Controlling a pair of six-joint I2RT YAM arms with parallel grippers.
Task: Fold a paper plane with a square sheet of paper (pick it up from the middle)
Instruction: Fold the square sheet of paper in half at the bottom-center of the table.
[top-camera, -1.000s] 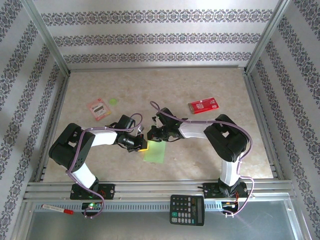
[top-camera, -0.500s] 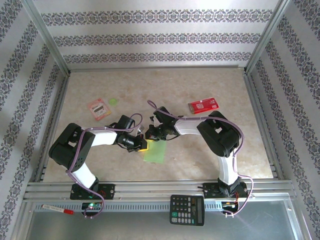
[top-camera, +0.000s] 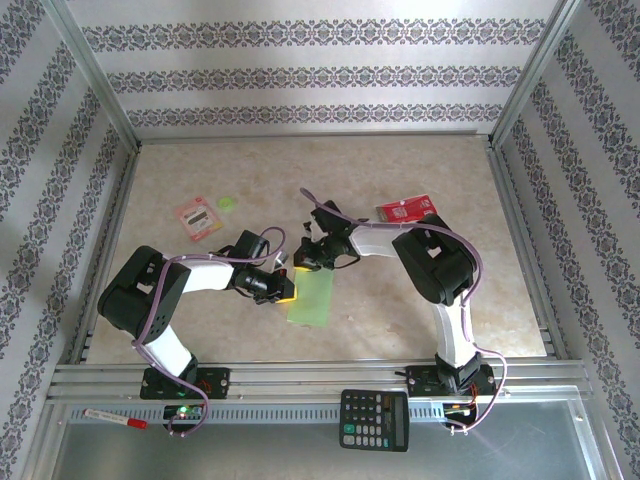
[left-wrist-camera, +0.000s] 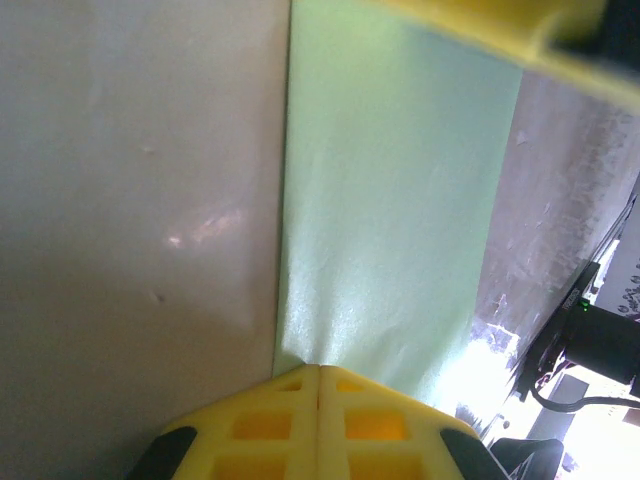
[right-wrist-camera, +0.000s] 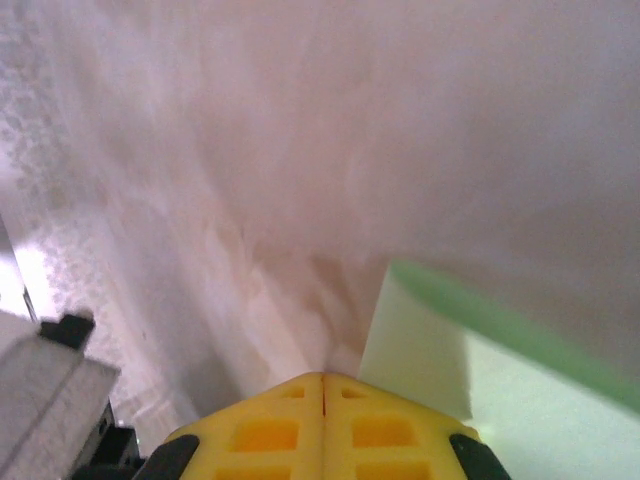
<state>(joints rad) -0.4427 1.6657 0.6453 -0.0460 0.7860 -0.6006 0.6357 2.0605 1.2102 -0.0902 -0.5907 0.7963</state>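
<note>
The light-green sheet of paper (top-camera: 312, 298) lies on the table as a narrow folded rectangle, beside the two grippers. My left gripper (top-camera: 287, 292) is at its left edge. In the left wrist view the yellow jaws (left-wrist-camera: 318, 368) are shut together at the paper's (left-wrist-camera: 400, 200) edge, which puckers at the tip. My right gripper (top-camera: 306, 262) sits at the sheet's left edge, just short of its far left corner. In the right wrist view its jaws (right-wrist-camera: 323, 376) are shut, with the pale green corner (right-wrist-camera: 420, 350) beside the tip, not between the pads.
A red packet (top-camera: 405, 211) lies behind the right arm. A red-and-white packet (top-camera: 198, 217) and a small green disc (top-camera: 227, 203) lie at the back left. A calculator (top-camera: 374, 418) and a marker (top-camera: 115, 418) rest on the near metal rail.
The right arm has drawn its elbow left and farther back. Its gripper edged slightly toward the sheet's top edge. The left gripper and the paper have stayed put.
</note>
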